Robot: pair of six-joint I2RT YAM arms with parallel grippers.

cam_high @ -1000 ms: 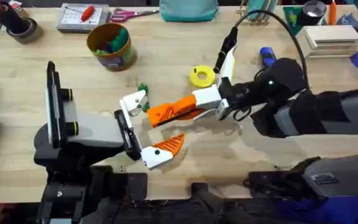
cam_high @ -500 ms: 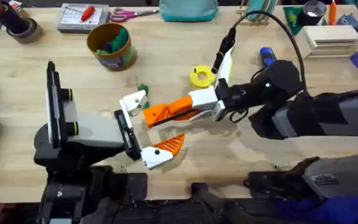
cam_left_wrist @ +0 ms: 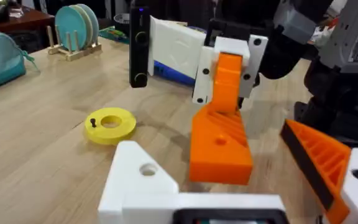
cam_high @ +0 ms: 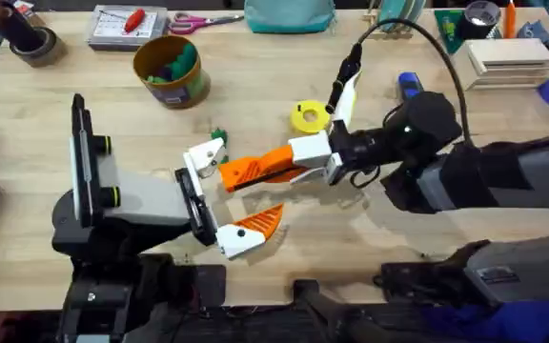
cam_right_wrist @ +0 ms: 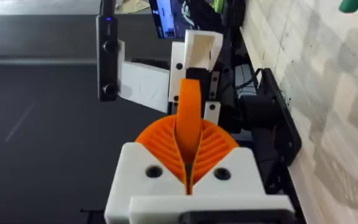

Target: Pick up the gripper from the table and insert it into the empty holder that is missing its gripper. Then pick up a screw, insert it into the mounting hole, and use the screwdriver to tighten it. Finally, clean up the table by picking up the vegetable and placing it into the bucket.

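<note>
1. Overhead view: the bucket [cam_high: 169, 70] is sat in the upper left of the frame.
2. Left of centre, the left gripper [cam_high: 225, 198] is spread wide, nothing held, its empty holder [cam_high: 205, 155] bare.
3. At centre, the orange fingertip [cam_high: 255, 169] is pinched tight by the right gripper [cam_high: 302, 162], tip just beside that holder.

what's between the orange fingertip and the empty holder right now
Nothing visible. The right end effector is shut on the orange fingertip, whose tip sits just beside the bare white holder on the left arm, with open gap between them.
</note>
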